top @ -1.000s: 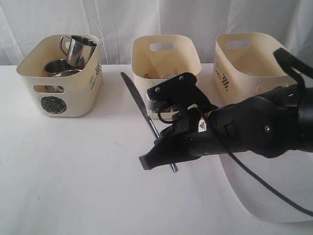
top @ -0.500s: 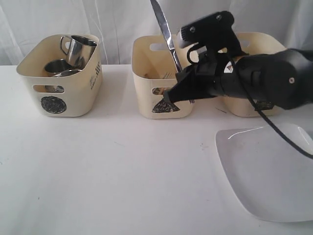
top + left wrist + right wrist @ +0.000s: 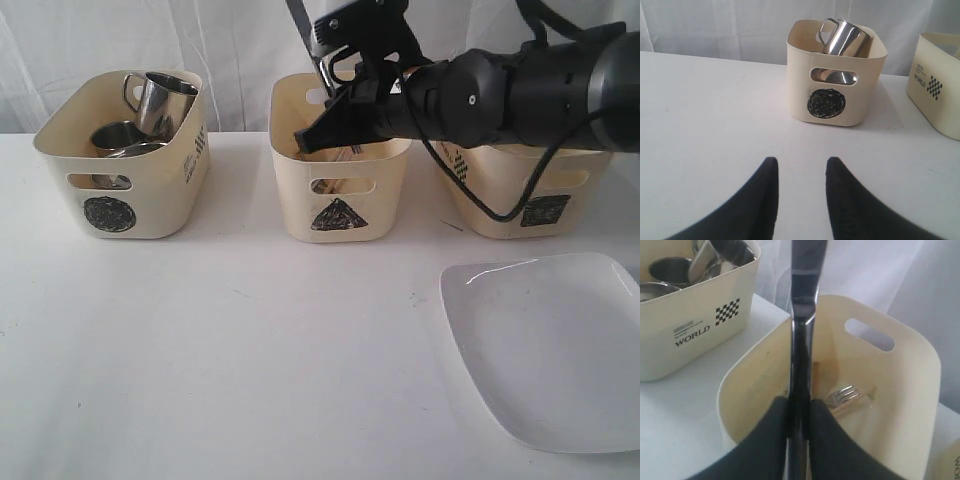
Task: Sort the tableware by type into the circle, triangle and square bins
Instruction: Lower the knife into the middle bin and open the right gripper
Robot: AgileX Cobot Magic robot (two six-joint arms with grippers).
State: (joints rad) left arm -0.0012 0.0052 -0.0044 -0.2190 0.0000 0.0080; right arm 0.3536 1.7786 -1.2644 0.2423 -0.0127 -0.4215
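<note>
My right gripper [image 3: 308, 138] is shut on the steel knife [image 3: 297, 20], whose blade points up out of the exterior view. It hangs over the middle triangle bin [image 3: 340, 190]. In the right wrist view the knife [image 3: 802, 315] stands between the shut fingers [image 3: 799, 405] above that bin [image 3: 900, 340], where a fork [image 3: 842, 394] lies. The circle bin [image 3: 120, 160] on the left holds steel mugs [image 3: 160, 100]. The square bin [image 3: 520, 190] is on the right. The white plate [image 3: 550, 350] lies front right. My left gripper [image 3: 800, 165] is open over bare table, facing the circle bin [image 3: 835, 100].
A white cloth covers the table and a white curtain hangs behind the bins. The three bins stand in a row along the back. The right arm's black body and cable cross above the square bin.
My right gripper has lifted the knife from the table's middle, up and back to above the triangle bin. The plate, which the arm had covered, now shows fully. The left gripper has not moved.
</note>
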